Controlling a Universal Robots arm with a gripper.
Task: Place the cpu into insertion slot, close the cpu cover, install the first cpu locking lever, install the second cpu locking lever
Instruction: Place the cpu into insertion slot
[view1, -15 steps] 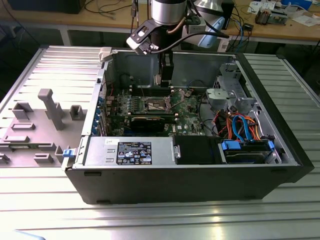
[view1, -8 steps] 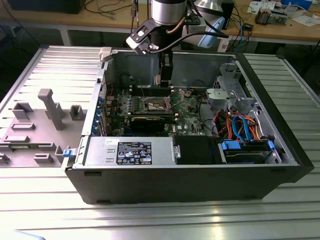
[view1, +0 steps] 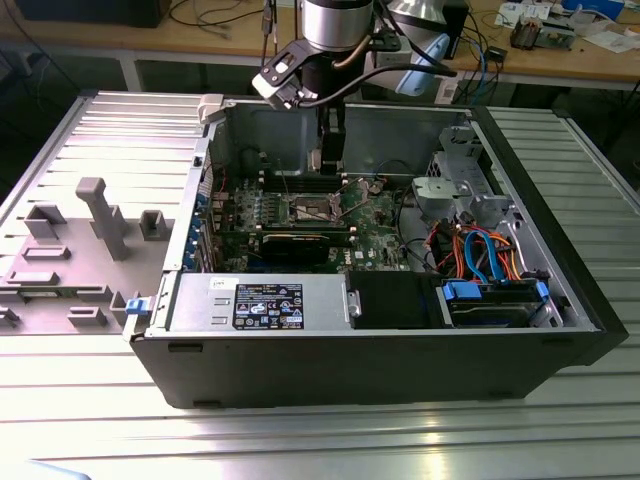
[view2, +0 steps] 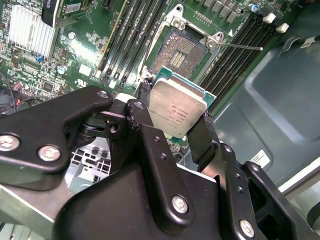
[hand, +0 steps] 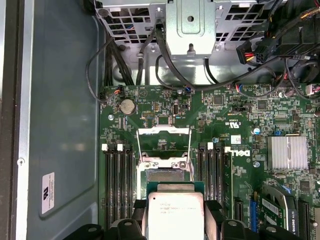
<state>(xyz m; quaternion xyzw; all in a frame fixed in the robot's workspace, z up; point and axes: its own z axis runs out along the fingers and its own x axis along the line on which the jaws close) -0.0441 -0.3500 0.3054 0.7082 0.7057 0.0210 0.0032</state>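
My gripper (view2: 175, 112) is shut on the cpu (view2: 178, 113), a flat square chip with a dull silver top, clamped by its edges between the black fingers (view2: 201, 135). In both wrist views the cpu (hand: 175, 214) hangs above the green motherboard (hand: 150, 107), just beside the insertion slot (view2: 178, 52), whose dark centre lies bare. The cpu hides part of the insertion slot (hand: 163, 174) in the first wrist view. The cpu cover (hand: 164, 141) stands flipped open on the slot's far side. In the exterior view the gripper (view1: 331, 152) reaches down into the open computer case, above the insertion slot (view1: 311, 208).
Long black memory slots (view2: 132, 35) flank the socket on both sides. A thin locking lever (view2: 243, 47) sticks out sideways. A silver heatsink (hand: 287, 152), black cables (hand: 165, 60) and a drive cage (view1: 455, 180) crowd the case. A grey fixture (view1: 100, 215) lies at the exterior view's left.
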